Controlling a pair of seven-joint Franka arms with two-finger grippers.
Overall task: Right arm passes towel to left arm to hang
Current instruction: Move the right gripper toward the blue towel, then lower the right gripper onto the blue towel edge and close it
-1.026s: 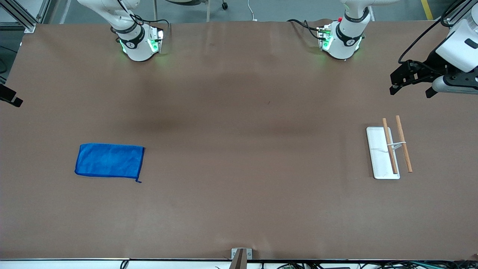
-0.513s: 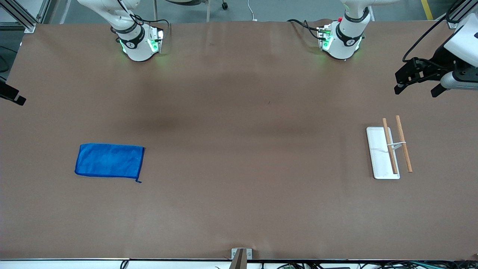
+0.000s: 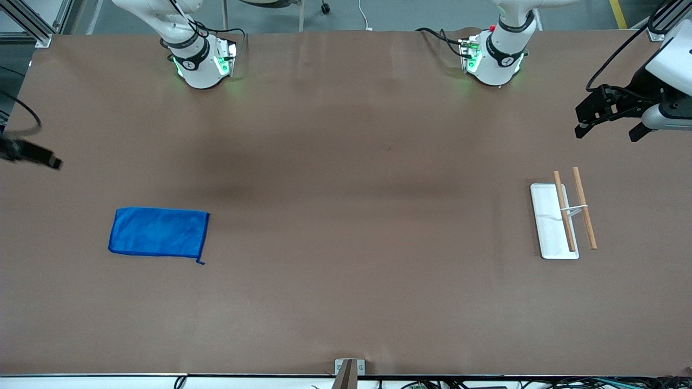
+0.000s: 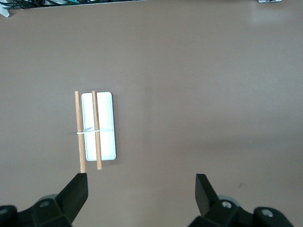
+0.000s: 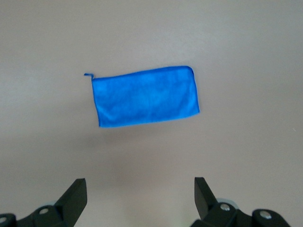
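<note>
Lying flat on the table (image 3: 346,302) toward the right arm's end, well apart from the rack (image 3: 557,221): the towel (image 3: 158,232). Left gripper (image 3: 608,127) up over the table's edge near the rack, right gripper (image 3: 38,156) barely in frame.

Left wrist: fingers (image 4: 75,191) spread wide, empty, above rack (image 4: 98,125).

Right wrist: fingers (image 5: 202,191) spread wide, empty, above towel (image 5: 144,96).

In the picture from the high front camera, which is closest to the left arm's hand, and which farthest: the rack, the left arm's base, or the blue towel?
The left hand hangs over the table's edge at the left arm's end.
1. The rack, at that same end, nearer the front camera.
2. The left arm's base, at the robots' edge; close to the rack's distance, so the order is uncertain.
3. The blue towel, at the right arm's end, plainly farthest.
</note>
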